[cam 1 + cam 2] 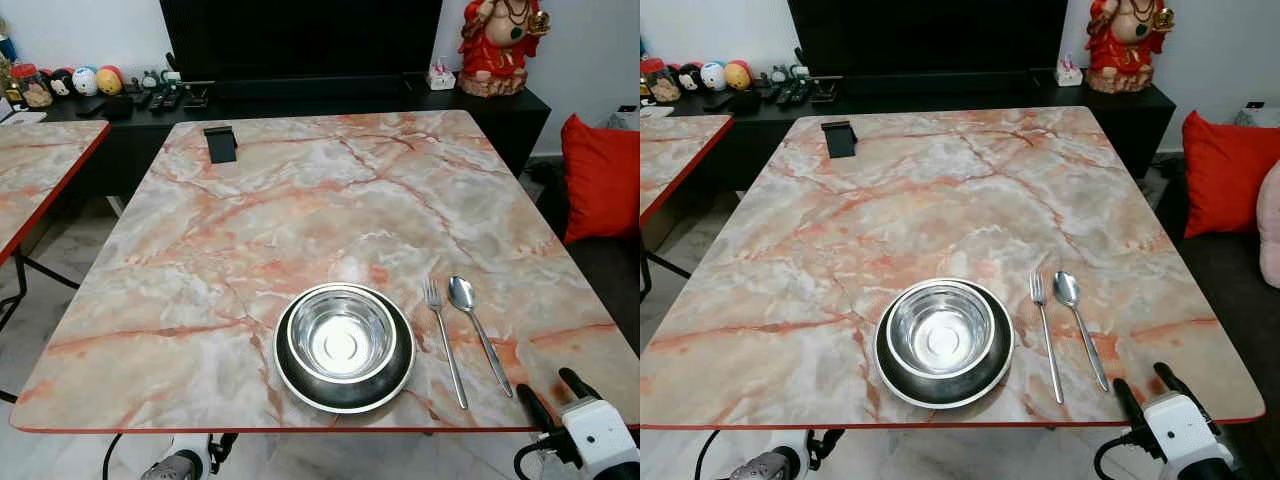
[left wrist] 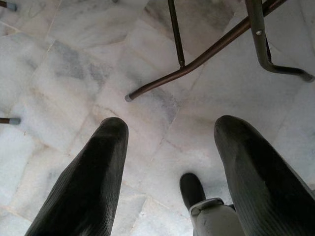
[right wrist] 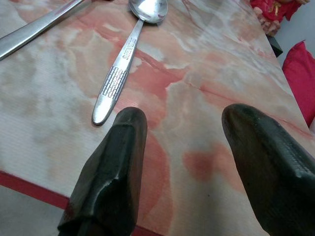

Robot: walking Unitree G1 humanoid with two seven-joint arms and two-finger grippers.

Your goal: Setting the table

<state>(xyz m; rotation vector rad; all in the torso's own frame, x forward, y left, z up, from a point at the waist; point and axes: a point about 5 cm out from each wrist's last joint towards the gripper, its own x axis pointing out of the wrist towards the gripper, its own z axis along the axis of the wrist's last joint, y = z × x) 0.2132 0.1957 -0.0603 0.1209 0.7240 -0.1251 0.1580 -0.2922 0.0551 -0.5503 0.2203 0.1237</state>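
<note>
The right gripper [image 1: 558, 395], two black fingers spread and empty, hovers at the marble table's [image 1: 300, 200] near right edge. The silver steel spoon [image 1: 476, 327] lies just beyond it to the left, its long axis running near-to-far, handle end nearest. The left gripper [image 2: 167, 162] hangs open below.

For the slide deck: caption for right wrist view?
Open right gripper hovers over the marble table edge, just short of the spoon handle.
</note>
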